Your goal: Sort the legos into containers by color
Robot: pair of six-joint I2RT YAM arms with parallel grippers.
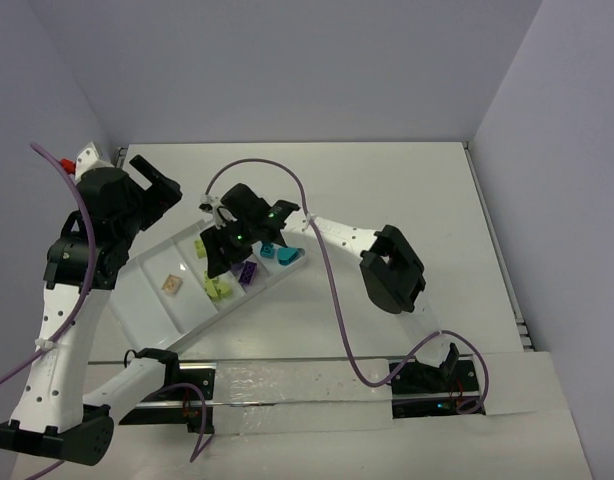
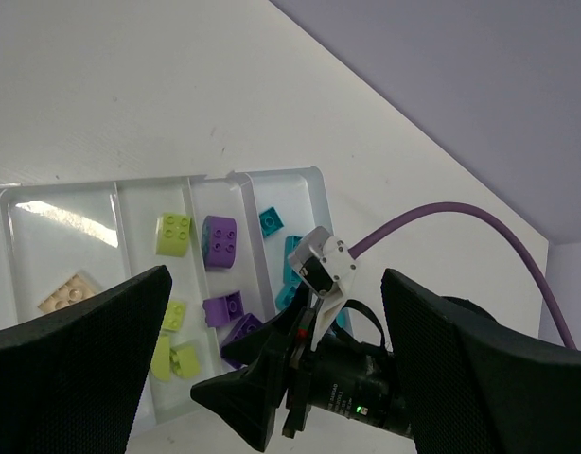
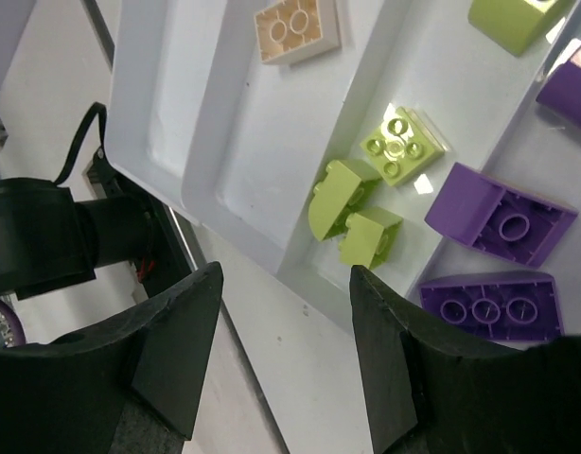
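Note:
The white tray lies at an angle on the table. Its compartments hold a beige brick, lime bricks, purple bricks and teal bricks. My right gripper is open and empty, and hovers over the tray's near rim. In the right wrist view, lime bricks and purple bricks lie just beyond its fingers. My left gripper is open and empty, raised beyond the tray's far left side. Its wrist view shows the tray and the right gripper below it.
Purple cables loop over the table from the right arm. The left arm's lower link lies close to the tray's near edge, and also shows in the right wrist view. Walls close in the table on the left, back and right.

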